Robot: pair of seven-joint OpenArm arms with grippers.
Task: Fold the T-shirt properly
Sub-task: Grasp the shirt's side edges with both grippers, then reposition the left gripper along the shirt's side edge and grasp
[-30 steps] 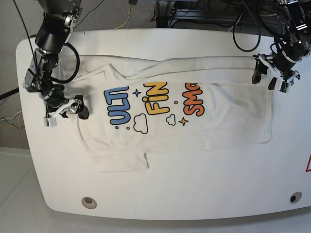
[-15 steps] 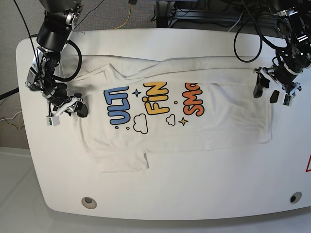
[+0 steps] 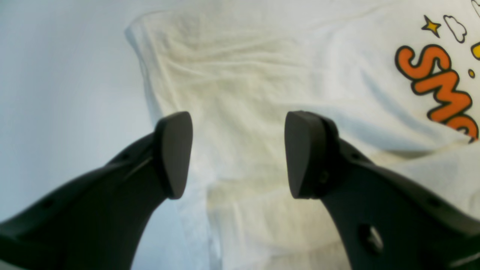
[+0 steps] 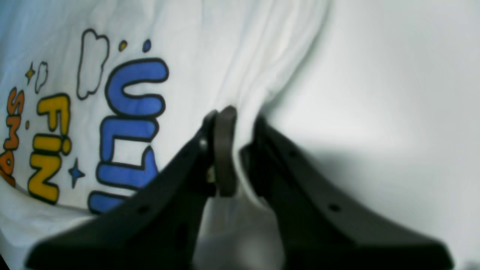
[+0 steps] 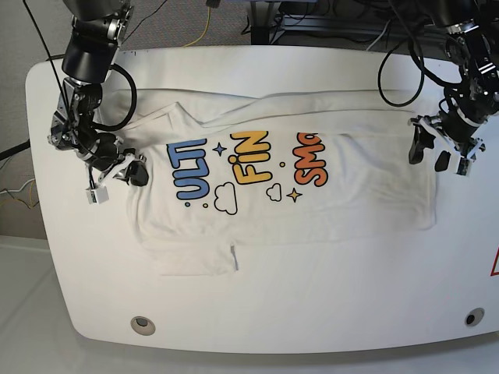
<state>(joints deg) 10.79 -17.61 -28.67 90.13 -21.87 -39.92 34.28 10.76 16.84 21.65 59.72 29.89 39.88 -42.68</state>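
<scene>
The T-shirt (image 5: 288, 195) lies spread print-up across the middle of the white table (image 5: 312, 312), far edge already turned in. The right gripper (image 4: 240, 150) has its fingers pinched nearly together on a ridge of cloth at the shirt's left end, beside the blue "ULTRA". The left gripper (image 3: 236, 153) hovers over the right-hand hem with fingers wide apart, holding nothing. Probably best to grab that hem before lifting, so both ends rise evenly.

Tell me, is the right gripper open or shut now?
Shut on cloth: the right gripper pinches the T-shirt edge beside the blue letters, and fabric bunches between its fingers.
</scene>
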